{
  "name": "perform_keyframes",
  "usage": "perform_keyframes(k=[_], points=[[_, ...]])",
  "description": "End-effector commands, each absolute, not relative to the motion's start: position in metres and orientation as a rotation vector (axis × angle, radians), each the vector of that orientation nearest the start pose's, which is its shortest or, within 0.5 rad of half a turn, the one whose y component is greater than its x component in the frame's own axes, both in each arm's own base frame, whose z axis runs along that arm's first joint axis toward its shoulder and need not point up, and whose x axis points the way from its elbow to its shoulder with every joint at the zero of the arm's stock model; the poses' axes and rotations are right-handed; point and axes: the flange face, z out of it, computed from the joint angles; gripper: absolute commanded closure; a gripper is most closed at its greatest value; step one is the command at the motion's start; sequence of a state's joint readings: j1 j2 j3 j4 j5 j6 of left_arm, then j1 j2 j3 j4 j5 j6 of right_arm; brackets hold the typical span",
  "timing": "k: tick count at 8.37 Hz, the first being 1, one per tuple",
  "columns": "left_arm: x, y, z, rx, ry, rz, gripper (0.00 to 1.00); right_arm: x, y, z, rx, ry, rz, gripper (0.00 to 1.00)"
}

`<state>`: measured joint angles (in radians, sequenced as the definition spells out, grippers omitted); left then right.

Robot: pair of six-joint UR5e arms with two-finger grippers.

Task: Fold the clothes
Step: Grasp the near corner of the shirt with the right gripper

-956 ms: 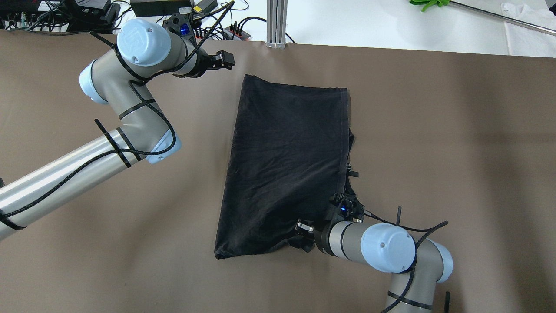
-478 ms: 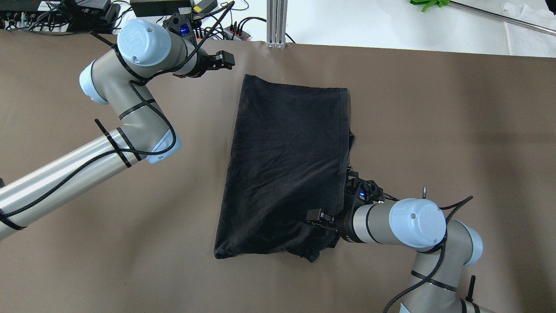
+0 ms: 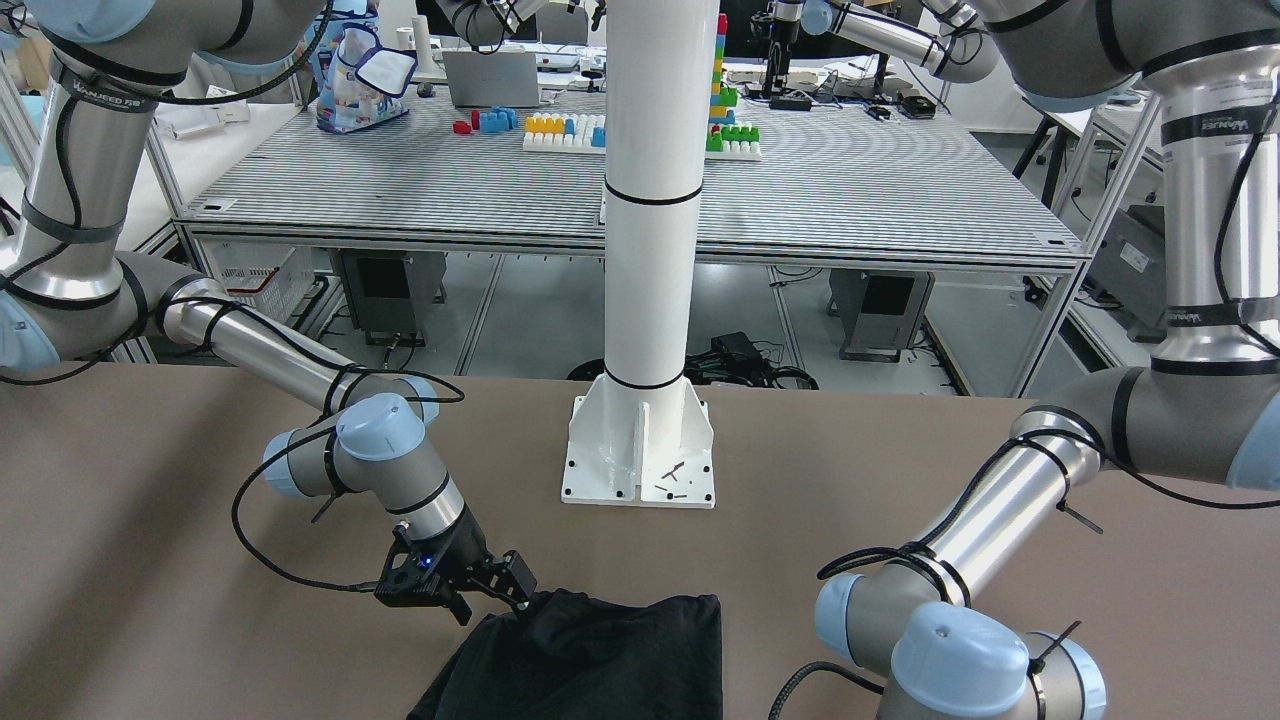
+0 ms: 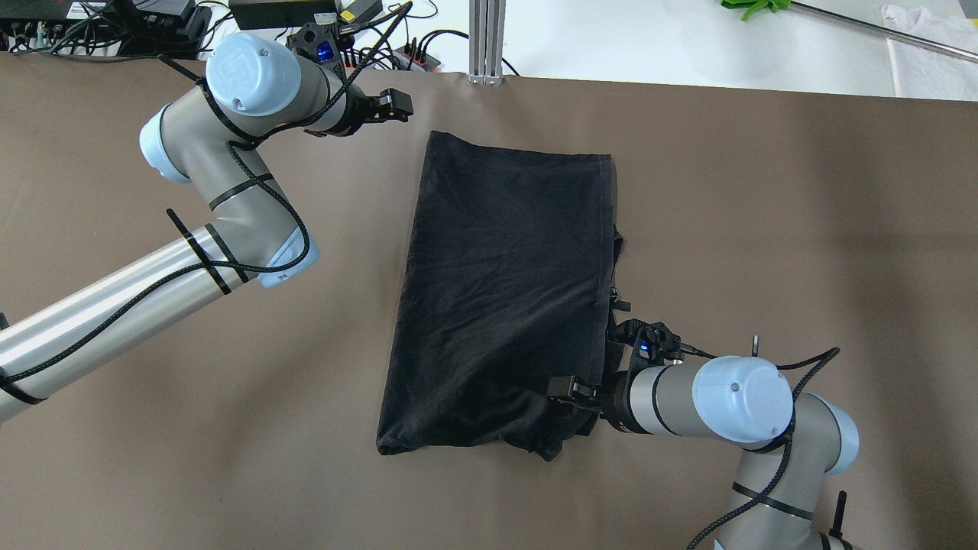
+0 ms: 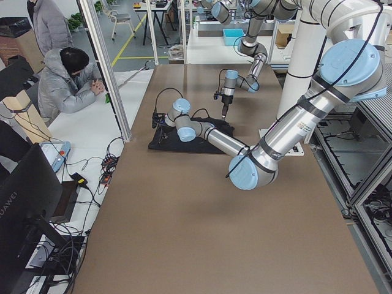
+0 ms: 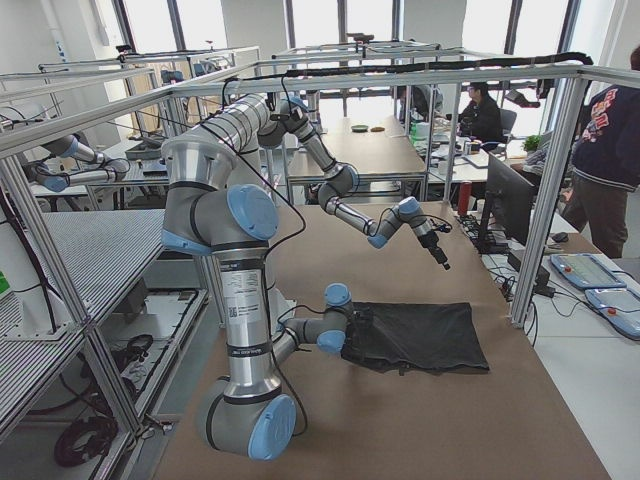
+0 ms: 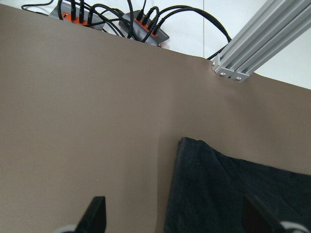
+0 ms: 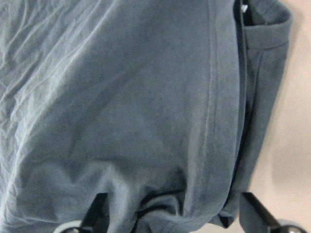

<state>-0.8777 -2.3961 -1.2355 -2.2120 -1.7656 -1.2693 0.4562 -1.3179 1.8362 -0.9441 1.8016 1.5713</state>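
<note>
Your brown table [image 4: 764,229] fills nearly the whole overhead view. At its centre lies the black garment [image 4: 504,305], folded into a long, slightly slanted rectangle, with a narrow strip of its lower layer showing along the right edge and a bunched lump at the lower right corner. The right gripper [image 4: 567,391] sits at that bunched corner. Your right wrist view shows its fingers [image 8: 99,211] spread wide over the cloth, clamping nothing. The left gripper [image 4: 393,105] hangs just past the garment's upper left corner, clear of it, its fingers also spread. In the front-facing view, the white basket [image 3: 255,275] at upper left sits under the far table, and its contents cannot be made out.
</note>
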Motion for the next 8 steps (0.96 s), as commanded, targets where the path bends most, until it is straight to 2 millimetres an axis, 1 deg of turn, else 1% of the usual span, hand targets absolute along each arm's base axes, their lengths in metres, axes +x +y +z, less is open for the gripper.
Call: perform_keyframes(k=[1,3,4,5,6,7,8], points=[[0.417,-0.68,0.216,0.486,1.044,-0.403,0.0,-0.488,-0.349,0.344,0.077,-1.123,0.292,0.06],[0.417,-0.68,0.216,0.486,1.044,-0.403,0.0,-0.491,-0.346,0.344,0.073,-1.12,0.287,0.06],[0.417,-0.68,0.216,0.487,1.043,-0.402,0.0,-0.497,-0.348,0.352,0.069,-1.108,0.287,0.06],[0.417,-0.68,0.217,0.487,1.042,-0.401,0.0,-0.505,-0.352,0.352,0.069,-1.105,0.288,0.07],[0.417,-0.68,0.217,0.487,1.042,-0.401,0.0,-0.508,-0.353,0.35,0.069,-1.108,0.289,0.18],[0.417,-0.68,0.217,0.487,1.042,-0.401,0.0,-0.509,-0.353,0.346,0.069,-1.116,0.29,0.57],[0.417,-0.68,0.217,0.487,1.042,-0.401,0.0,-0.508,-0.354,0.345,0.07,-1.117,0.291,0.94]])
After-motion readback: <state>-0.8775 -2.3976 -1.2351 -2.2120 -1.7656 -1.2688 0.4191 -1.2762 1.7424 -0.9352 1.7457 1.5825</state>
